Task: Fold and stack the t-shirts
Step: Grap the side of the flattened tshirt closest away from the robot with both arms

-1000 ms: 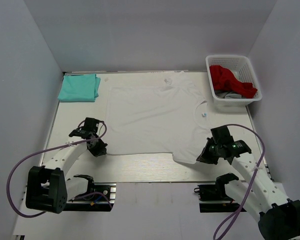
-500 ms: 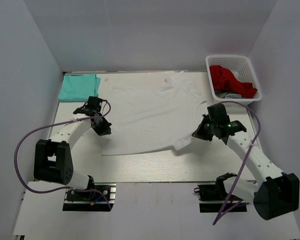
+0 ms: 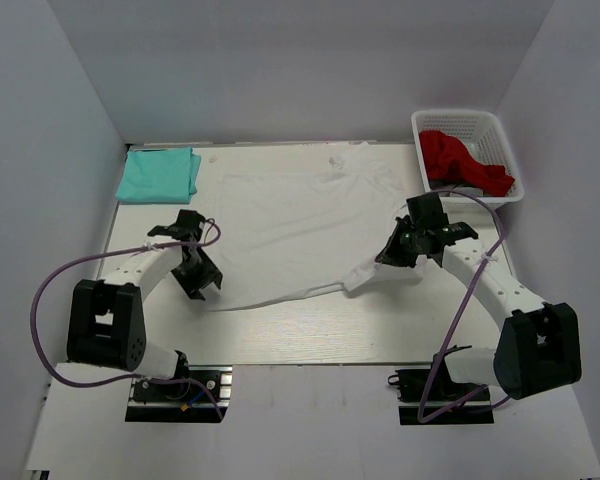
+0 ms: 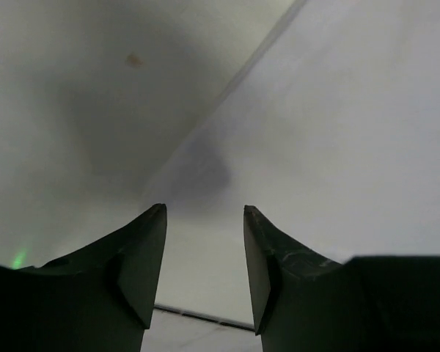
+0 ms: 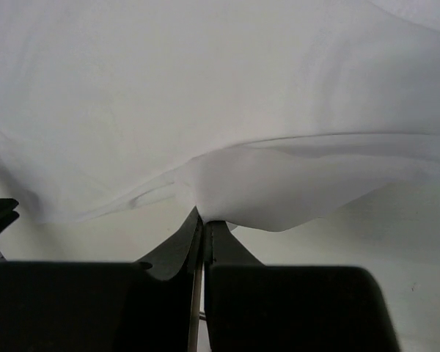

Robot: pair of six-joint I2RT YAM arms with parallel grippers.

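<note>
White t-shirt (image 3: 300,215) lies spread mid-counter (image 3: 280,340). Its near-right hem is pinched in the right pincer (image 5: 203,224), jaws clamped on cloth, edge raised. Left pincer (image 4: 204,220) half-wide, empty, beside the shirt's near-left corner. Mint-teal t-shirt (image 3: 160,175) folded, far-left corner. Basket (image 3: 475,208) far right.

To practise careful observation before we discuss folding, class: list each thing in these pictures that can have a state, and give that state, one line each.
white t-shirt: unfolded, spread on the table, near right part pulled up.
mint-teal t-shirt: folded, lying at the far left corner.
basket: upright, holding a crumpled red cloth.
left tool: open, holding nothing.
right tool: shut on the white t-shirt's edge.
</note>
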